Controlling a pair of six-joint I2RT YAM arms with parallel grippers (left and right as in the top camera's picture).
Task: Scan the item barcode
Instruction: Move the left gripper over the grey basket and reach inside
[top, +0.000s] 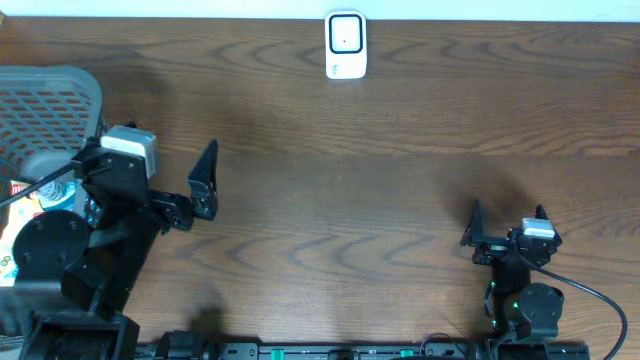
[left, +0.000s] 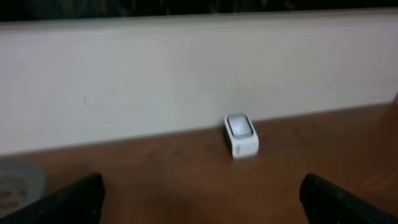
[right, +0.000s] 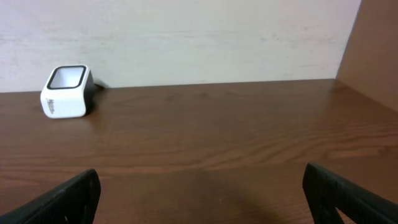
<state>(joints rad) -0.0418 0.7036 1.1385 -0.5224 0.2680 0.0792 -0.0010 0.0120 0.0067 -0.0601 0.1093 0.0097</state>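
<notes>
The white barcode scanner (top: 346, 45) stands at the table's far edge, window up; it also shows in the left wrist view (left: 240, 135) and the right wrist view (right: 66, 92). Colourful packaged items (top: 24, 196) lie in the grey basket (top: 50, 95), mostly hidden under the left arm; no barcode shows. My left gripper (top: 158, 158) hovers beside the basket, open and empty, facing the scanner (left: 202, 202). My right gripper (top: 508, 218) is low at the front right, open and empty (right: 202, 199).
The basket's rim (left: 18, 179) shows blurred at the left of the left wrist view. A white wall runs behind the table's far edge. A wooden side panel (right: 373, 50) rises at the right.
</notes>
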